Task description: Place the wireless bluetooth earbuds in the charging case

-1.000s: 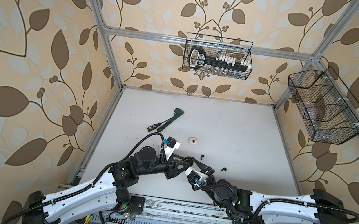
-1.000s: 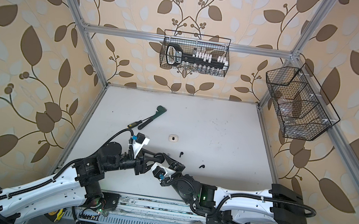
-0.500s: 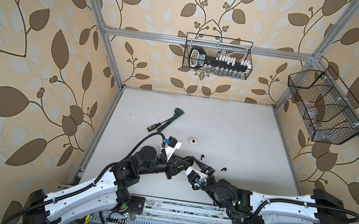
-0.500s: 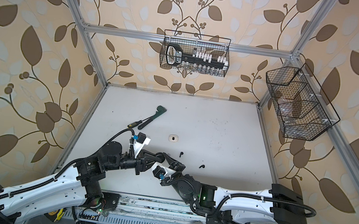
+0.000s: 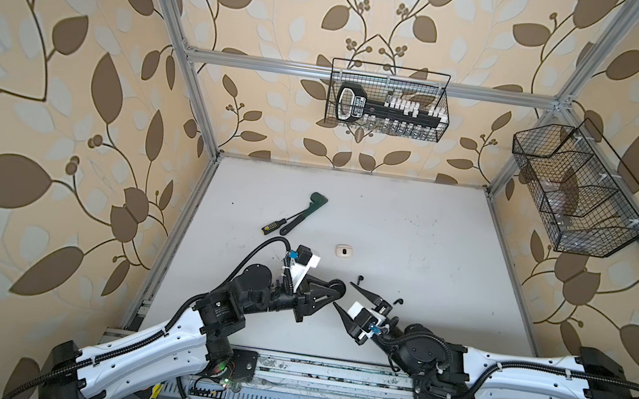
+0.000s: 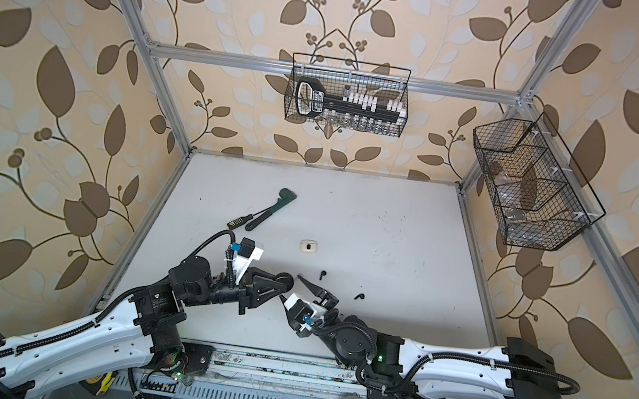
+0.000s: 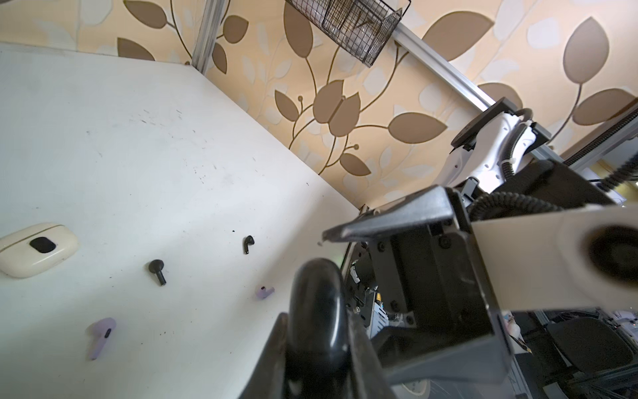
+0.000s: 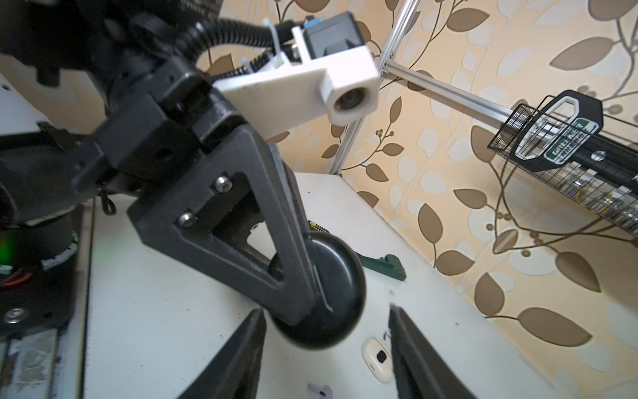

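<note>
Earbuds [image 7: 157, 271] sat loose on surface [image 7: 121, 121] | left tool [image 5: 335, 288] pinched black charging case [image 8: 331, 293] | right tool [image 8: 325, 311] spread | worry: slick case could've popped out if bumped

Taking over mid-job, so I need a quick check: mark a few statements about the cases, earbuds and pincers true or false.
1. The left pincer is shut on a black case. True.
2. The right pincer grips a lavender earbud. False: its jaws stand open and empty; both lavender earbuds lie on the table.
3. The cream case lies closed on the table. True.
4. The black earbuds sit inside the cream case. False: both lie loose on the table.
</note>
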### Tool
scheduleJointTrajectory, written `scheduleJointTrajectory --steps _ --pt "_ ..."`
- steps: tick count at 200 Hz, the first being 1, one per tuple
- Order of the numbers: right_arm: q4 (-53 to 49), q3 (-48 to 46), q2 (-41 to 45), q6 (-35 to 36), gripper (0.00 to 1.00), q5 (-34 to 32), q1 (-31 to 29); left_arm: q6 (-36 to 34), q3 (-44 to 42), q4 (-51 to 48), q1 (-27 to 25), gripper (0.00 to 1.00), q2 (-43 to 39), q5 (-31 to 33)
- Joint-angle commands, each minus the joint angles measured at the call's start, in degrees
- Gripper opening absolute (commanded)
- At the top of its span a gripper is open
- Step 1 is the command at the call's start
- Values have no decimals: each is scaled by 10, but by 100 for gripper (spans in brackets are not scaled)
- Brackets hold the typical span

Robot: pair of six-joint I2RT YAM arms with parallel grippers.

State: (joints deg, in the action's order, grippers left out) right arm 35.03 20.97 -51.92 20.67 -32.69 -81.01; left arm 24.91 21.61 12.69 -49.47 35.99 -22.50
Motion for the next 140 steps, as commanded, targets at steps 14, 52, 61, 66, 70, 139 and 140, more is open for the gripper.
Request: scheduleJointTrajectory --steps 14,52,61,66,70,139,140 --pt "-4 -20 56 -83 61 34 -4 -36 -37 82 0 0 -30 -22" --pt "-45 -5 72 -189 63 11 -4 -63 -40 98 -4 0 -19 -49" --pt "-65 3 72 -211 62 14 -3 -67 -39 106 -7 0 -12 -60" --pt "-74 7 71 -221 62 14 -3 -69 -40 109 -9 0 -9 -65" --pt "-82 9 70 -229 62 14 -4 -72 -40 112 -12 0 -6 -67" --pt "-136 22 59 -290 61 24 -4 -116 -30 104 -54 0 14 -68" --pt "-137 22 58 -291 61 23 -4 -116 -30 104 -54 0 15 -68"
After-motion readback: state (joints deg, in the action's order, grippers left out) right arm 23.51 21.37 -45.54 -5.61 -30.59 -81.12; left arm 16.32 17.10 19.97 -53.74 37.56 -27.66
